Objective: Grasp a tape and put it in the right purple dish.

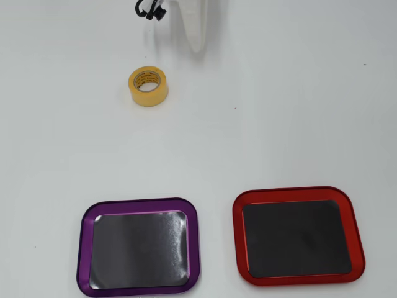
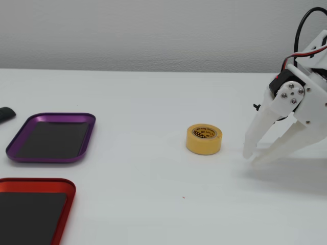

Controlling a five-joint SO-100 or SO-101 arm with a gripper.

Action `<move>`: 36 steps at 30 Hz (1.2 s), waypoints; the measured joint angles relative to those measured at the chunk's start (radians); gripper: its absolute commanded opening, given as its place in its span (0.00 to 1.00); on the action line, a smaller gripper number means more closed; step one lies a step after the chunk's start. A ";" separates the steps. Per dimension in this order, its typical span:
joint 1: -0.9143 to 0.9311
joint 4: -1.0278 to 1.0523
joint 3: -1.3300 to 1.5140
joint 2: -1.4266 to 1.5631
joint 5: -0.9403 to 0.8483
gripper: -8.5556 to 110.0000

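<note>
In the fixed view the purple dish sits at far left, empty, with the red-rimmed tray at its 6 o'clock. The tape lies flat on the table, hole upward, near mid-frame. At its 3 o'clock, close but apart, hangs the gripper, fingers slightly parted, tips near the tabletop, holding nothing. So the roll lies toward 9 o'clock from the gripper, the dish farther on the same way.

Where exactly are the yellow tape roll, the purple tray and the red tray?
tape (image 1: 149, 86): overhead view, on its yellow top edge.
purple tray (image 1: 84, 248): overhead view, on its left rim.
red tray (image 1: 352, 239): overhead view, on its right rim.
</note>
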 measured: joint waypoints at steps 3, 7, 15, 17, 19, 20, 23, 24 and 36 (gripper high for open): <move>0.000 0.000 0.000 0.000 0.000 0.07; 0.000 0.000 0.000 0.000 0.000 0.07; 0.000 0.000 0.000 0.000 0.000 0.07; 0.000 0.000 0.000 0.000 0.000 0.07; 0.000 0.000 0.000 0.000 0.000 0.07; 0.000 0.000 0.000 0.000 0.000 0.07; 0.000 -0.005 0.000 0.000 0.000 0.07; 0.000 -0.012 0.000 0.000 -0.003 0.07; 0.011 -0.114 -0.127 -0.121 -0.161 0.13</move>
